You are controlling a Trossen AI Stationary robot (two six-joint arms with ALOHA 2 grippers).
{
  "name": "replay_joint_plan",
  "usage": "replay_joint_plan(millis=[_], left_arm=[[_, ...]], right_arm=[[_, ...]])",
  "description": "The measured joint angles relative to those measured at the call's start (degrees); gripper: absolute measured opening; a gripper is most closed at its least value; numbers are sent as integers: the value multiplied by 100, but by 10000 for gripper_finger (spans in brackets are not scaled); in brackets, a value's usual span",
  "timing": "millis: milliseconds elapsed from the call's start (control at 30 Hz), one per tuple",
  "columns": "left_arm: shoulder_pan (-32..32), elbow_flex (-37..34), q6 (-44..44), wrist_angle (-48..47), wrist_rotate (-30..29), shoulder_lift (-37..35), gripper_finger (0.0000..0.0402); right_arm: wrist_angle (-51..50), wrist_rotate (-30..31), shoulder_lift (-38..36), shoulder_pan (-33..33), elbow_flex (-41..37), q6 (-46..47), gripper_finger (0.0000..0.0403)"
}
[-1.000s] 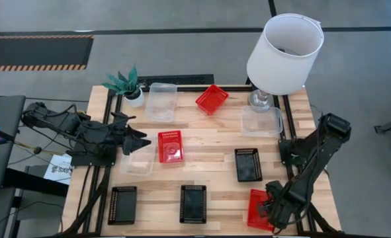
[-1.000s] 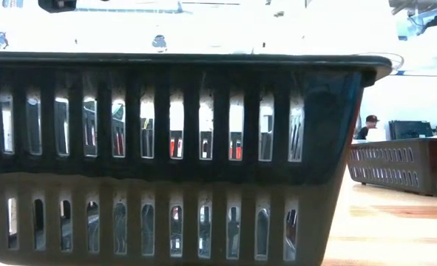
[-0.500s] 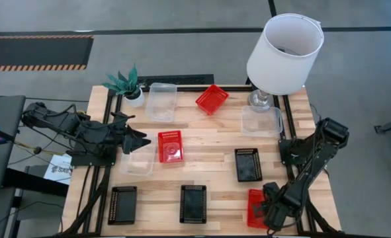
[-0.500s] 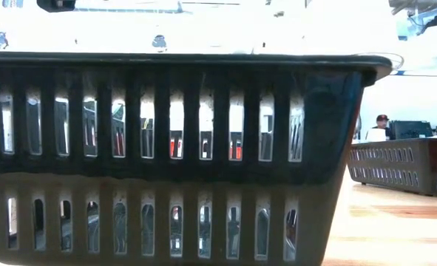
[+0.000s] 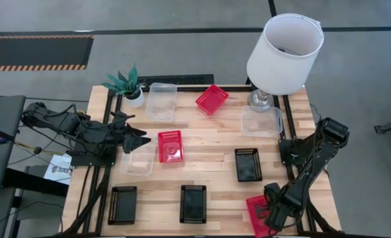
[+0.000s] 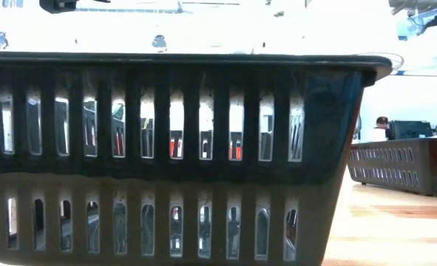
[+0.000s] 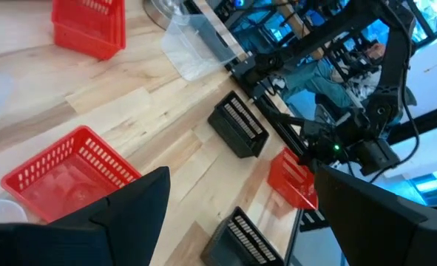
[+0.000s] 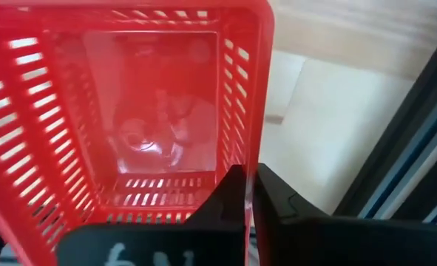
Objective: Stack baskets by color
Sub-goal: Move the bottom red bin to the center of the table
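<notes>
We pinch the red basket (image 5: 257, 213) rim in the right gripper (image 5: 272, 213), fingers closed, for lifting; left gripper (image 5: 139, 141) waits wide open.

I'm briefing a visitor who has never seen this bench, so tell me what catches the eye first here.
The big white lampshade at the table's far right corner dominates from above. Next, the right gripper at the near right edge, shut on the rim of a red basket. Black, red and clear baskets lie scattered singly across the wooden table, and the left gripper waits open at the left side.
</notes>
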Motion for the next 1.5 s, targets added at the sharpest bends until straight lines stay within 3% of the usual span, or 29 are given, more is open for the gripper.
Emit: replay_joint_plan(millis=[367, 567, 733, 1067, 1267, 1500], left_arm=[[0, 0, -50, 0, -39, 0, 323], [0, 0, -63, 0, -148, 0, 323], [0, 0, -65, 0, -181, -1, 322], [0, 0, -65, 0, -154, 0, 322], [0, 0, -2, 0, -204, 0, 322], [0, 0, 0, 0, -393, -2, 322]], right_arm=[[-256, 592, -667, -127, 617, -83, 4], [-1246, 1310, -1093, -472, 1053, -404, 2], [-1498, 1678, -1440, -1006, 1123, -1080, 2], [-1022, 1997, -1977, -3007, 1123, -3482, 1], [-641, 1973, -2004, -4459, 1123, -5114, 1], [-478, 1850, -1807, -5845, 1112, -6321, 1]])
